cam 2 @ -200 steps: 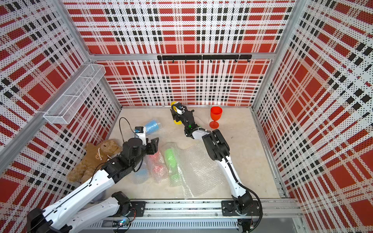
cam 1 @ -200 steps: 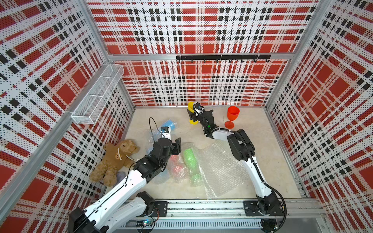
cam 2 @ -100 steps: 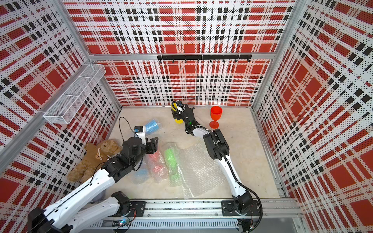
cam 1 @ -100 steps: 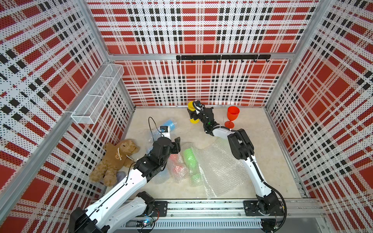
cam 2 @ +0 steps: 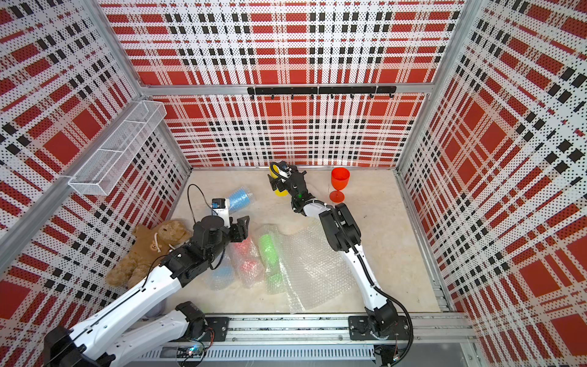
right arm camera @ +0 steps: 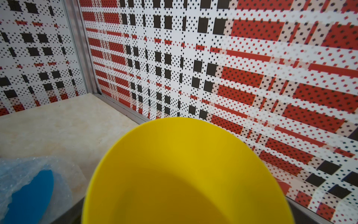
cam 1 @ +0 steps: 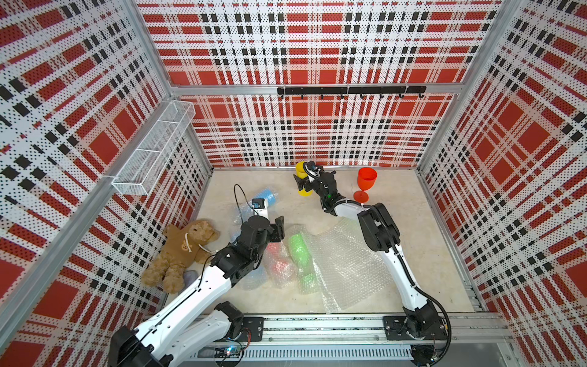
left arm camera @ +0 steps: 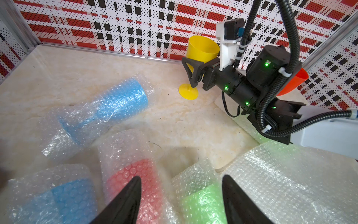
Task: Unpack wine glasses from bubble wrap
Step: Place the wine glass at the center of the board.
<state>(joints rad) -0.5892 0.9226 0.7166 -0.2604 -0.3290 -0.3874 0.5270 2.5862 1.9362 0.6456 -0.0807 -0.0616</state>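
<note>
Left wrist view: the yellow goblet [left arm camera: 202, 49] is being stood at the far wall, right gripper [left arm camera: 192, 82] spread at its stem; next, the red goblet [left arm camera: 135, 174] in bubble wrap [left arm camera: 124, 145] is likely being sought by the empty, spread left gripper [left arm camera: 181, 176]

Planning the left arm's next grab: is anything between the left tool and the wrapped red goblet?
Nothing visible does. The left tool hangs open just over the wrapped red goblet, with only that goblet's own bubble wrap covering it. The wrapped green goblet lies alongside, not in between.
</note>
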